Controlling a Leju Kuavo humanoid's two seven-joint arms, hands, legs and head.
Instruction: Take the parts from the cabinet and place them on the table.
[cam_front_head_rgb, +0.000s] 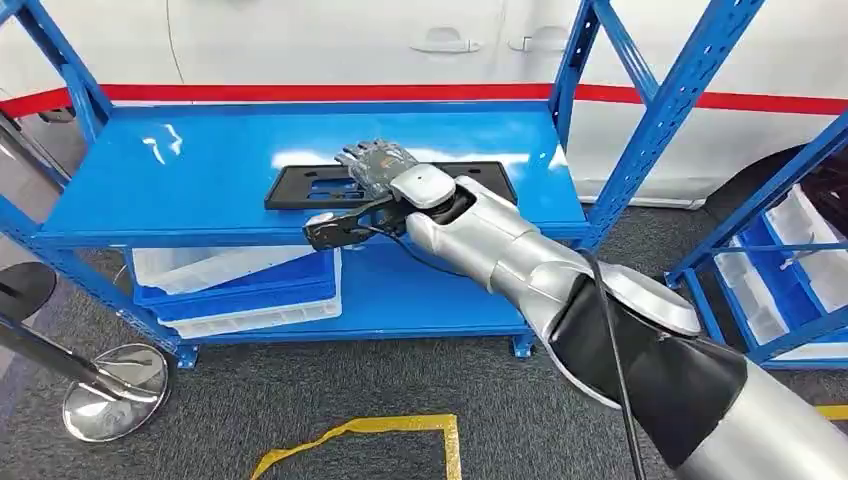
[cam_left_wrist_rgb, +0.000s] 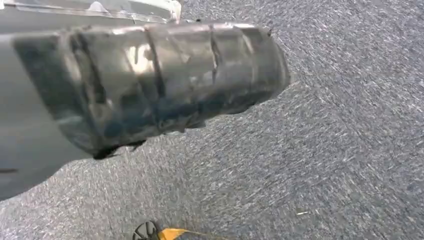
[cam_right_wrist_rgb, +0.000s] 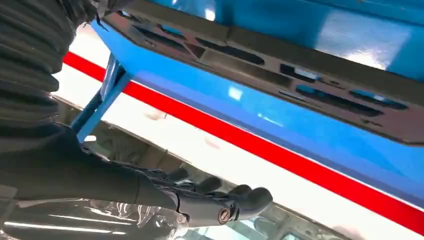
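Observation:
A flat black plastic part (cam_front_head_rgb: 300, 186) with cut-out slots lies on the top level of the blue cabinet (cam_front_head_rgb: 190, 160). My right hand (cam_front_head_rgb: 376, 164) is stretched out over the part's middle, fingers spread above it with a gap, holding nothing. In the right wrist view the part (cam_right_wrist_rgb: 305, 75) runs across the blue shelf, and the dark fingers (cam_right_wrist_rgb: 220, 202) hover apart from it. The thumb sits near the part's near edge; I cannot tell whether it touches. My left hand (cam_left_wrist_rgb: 150, 80) hangs over grey carpet; its ribbed cover hides the fingers.
White and blue crates (cam_front_head_rgb: 240, 285) stand on the cabinet's lower level. A second blue rack (cam_front_head_rgb: 780, 260) with bins is at the right. A chrome stanchion base (cam_front_head_rgb: 115, 390) and yellow floor tape (cam_front_head_rgb: 370, 432) lie on the carpet. A white vehicle with a red stripe (cam_front_head_rgb: 330, 92) is behind.

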